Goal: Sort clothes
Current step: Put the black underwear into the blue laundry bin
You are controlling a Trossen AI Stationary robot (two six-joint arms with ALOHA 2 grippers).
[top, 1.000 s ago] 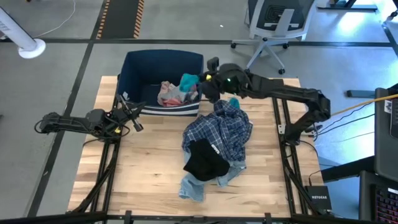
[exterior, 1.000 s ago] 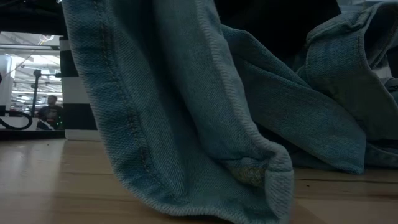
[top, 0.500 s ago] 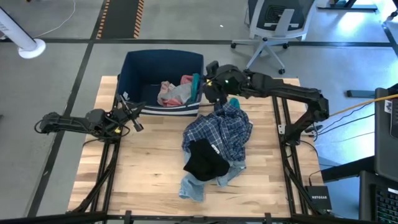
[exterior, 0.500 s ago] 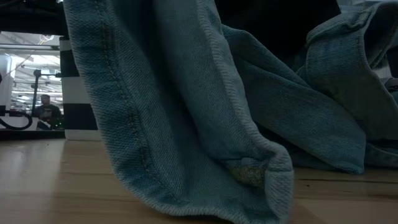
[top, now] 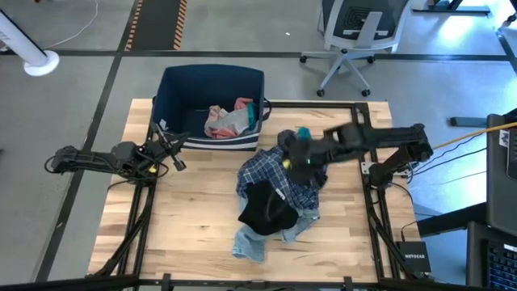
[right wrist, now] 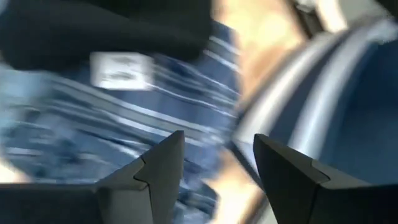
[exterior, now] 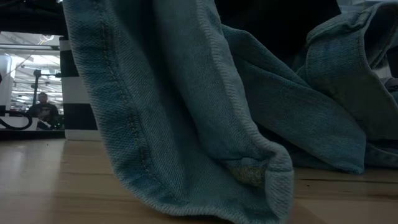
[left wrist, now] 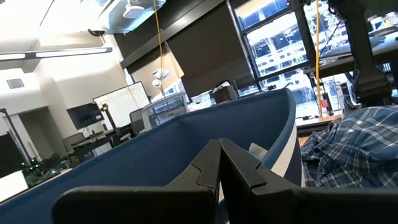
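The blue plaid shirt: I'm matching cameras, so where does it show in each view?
High view: blue plaid shirt at mid-table, under the right gripper.
Low view: not in it; denim jeans fill the picture.
Left wrist view: at the right edge, beside the navy bin.
Right wrist view: blurred, beyond the open fingers.
Shared landmark: the navy bin, seen in the high and left wrist views.

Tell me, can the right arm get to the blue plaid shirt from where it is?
Probably yes. The right gripper hangs high above the blue plaid shirt, fingers open, with nothing between them.
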